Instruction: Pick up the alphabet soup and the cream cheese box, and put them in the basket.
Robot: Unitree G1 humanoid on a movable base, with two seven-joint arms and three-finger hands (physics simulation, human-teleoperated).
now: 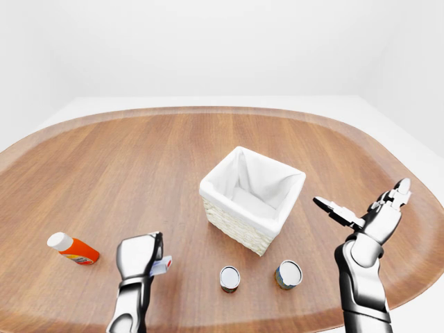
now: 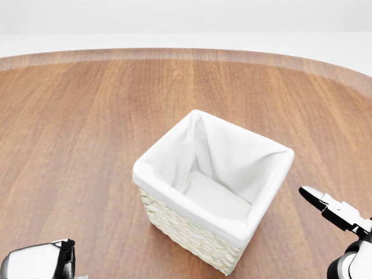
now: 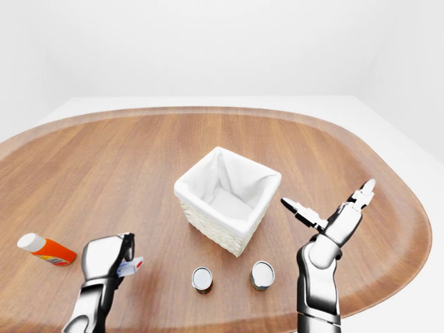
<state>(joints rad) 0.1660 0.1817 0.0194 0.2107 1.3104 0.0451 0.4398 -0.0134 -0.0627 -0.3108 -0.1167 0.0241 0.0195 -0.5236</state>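
Observation:
The wicker basket (image 1: 220, 219) with a white liner stands mid-table. In the left-eye view two cans stand below it, one left (image 1: 229, 278) and one right (image 1: 288, 274); their labels are hidden, so I cannot tell which is the alphabet soup. A small box with red and blue print, the cream cheese box (image 1: 162, 265), peeks out beside my left hand (image 1: 142, 255). That hand's fingers curl over the box, but their grip is hidden. My right hand (image 1: 359, 198) hovers to the right of the basket, fingers spread and holding nothing.
An orange bottle with a white cap (image 1: 73, 249) lies at the table's left. The wooden table's rounded edge (image 1: 409, 277) runs close under both arms. The basket's inside (image 2: 212, 195) shows only white liner.

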